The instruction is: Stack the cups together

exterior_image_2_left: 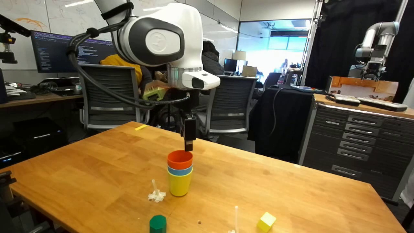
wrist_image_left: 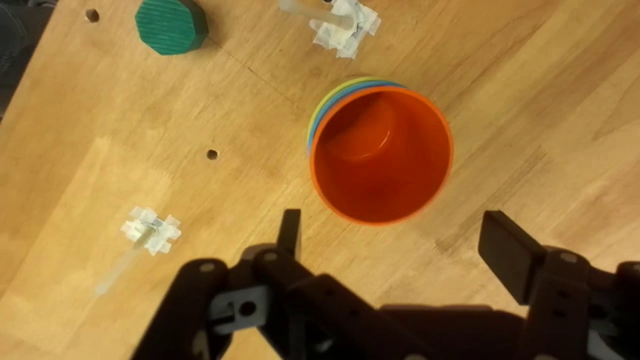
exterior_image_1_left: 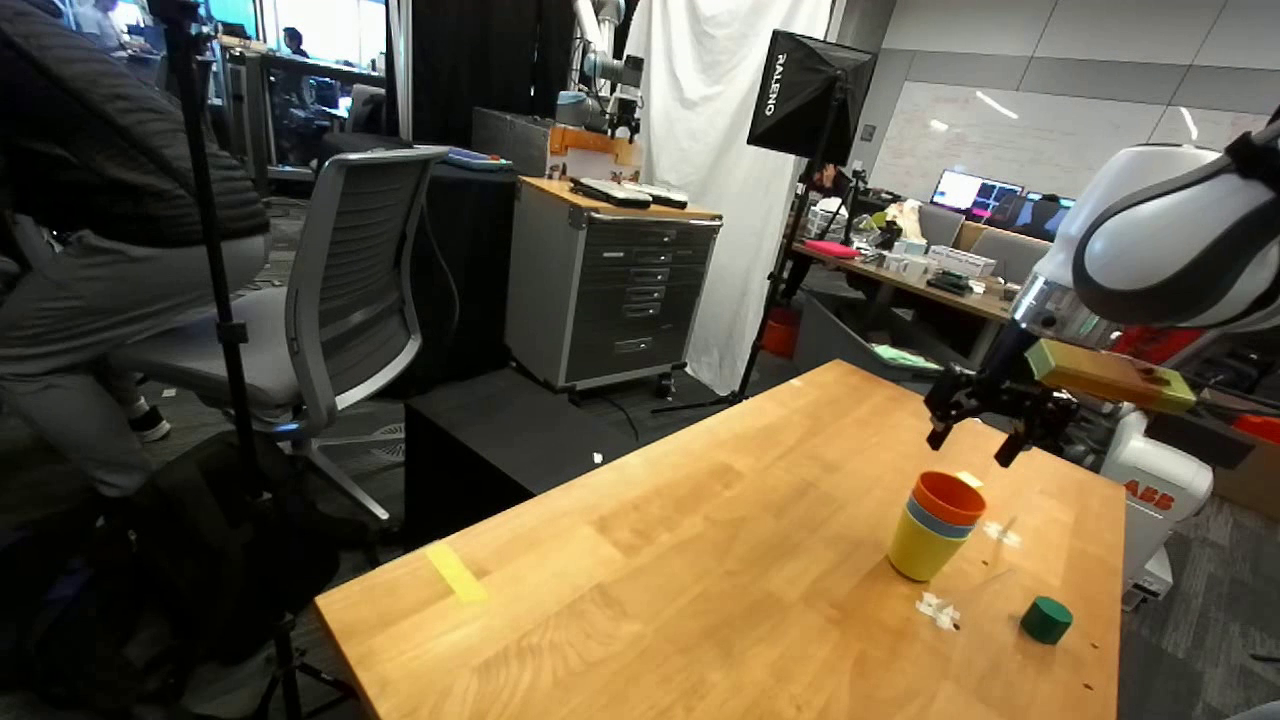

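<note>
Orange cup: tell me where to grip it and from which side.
I'd grip the exposed band at the rim of the orange cup, jaws on opposite outer sides, coming from straight above. The cup stands upright, mouth up, and only that band clears the blue cup; gripping lower would likely catch blue too.

The big, shiny white robot arm with dark grey patches leans in from the top left of an exterior view, bent like an elbow. Its white wrist with a silver band points down in the upper middle. A thick black cable loops beside it. Under the wrist hangs the black, jointed gripper. I count two dark, blocky fingers, low in the wrist view, one left and one right, spread wide apart.
</note>
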